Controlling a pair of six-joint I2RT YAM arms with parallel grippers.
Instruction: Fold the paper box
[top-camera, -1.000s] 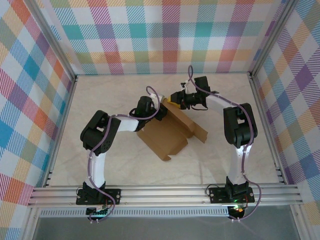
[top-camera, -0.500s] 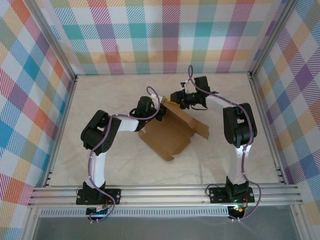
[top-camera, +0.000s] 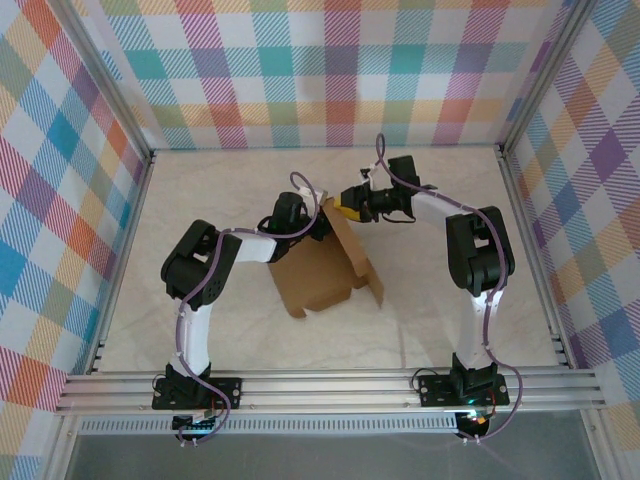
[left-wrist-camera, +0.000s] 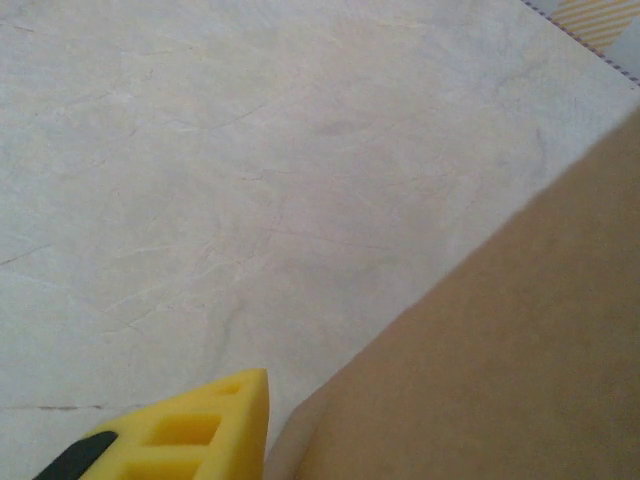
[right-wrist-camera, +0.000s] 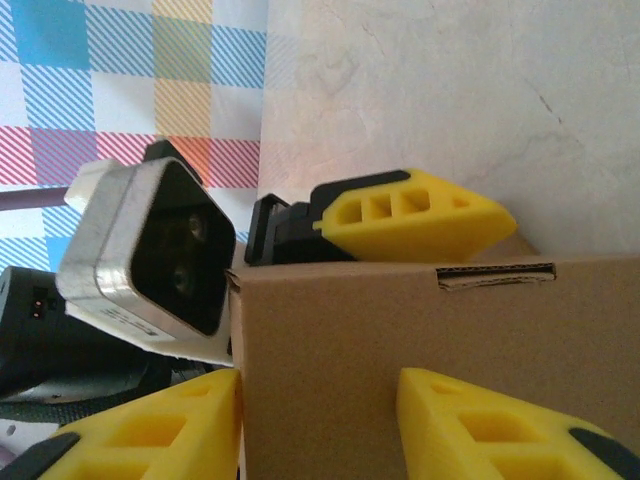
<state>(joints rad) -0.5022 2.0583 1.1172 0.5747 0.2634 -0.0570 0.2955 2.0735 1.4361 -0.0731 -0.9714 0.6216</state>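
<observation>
The paper box (top-camera: 322, 268) is a brown die-cut sheet, partly folded and standing tilted at the table's middle, with a flap (top-camera: 368, 283) hanging toward the near right. My left gripper (top-camera: 319, 222) is part open on its top far edge. In the left wrist view one yellow finger (left-wrist-camera: 195, 435) lies beside the cardboard (left-wrist-camera: 500, 350), which hides the other finger. My right gripper (right-wrist-camera: 320, 425) is open just behind the same edge, its fingers wide apart against the cardboard panel (right-wrist-camera: 400, 320). A slot (right-wrist-camera: 495, 277) is cut near the panel's top.
The left gripper's finger (right-wrist-camera: 415, 215) and wrist camera (right-wrist-camera: 150, 255) sit right behind the panel, close to my right gripper. Checked walls (top-camera: 330, 70) and metal rails (top-camera: 330, 385) enclose the pale table (top-camera: 200, 190).
The sheet has swung toward the left: its right flap moved from the table's right side to the near middle. Both grippers stayed close together at the top edge.
</observation>
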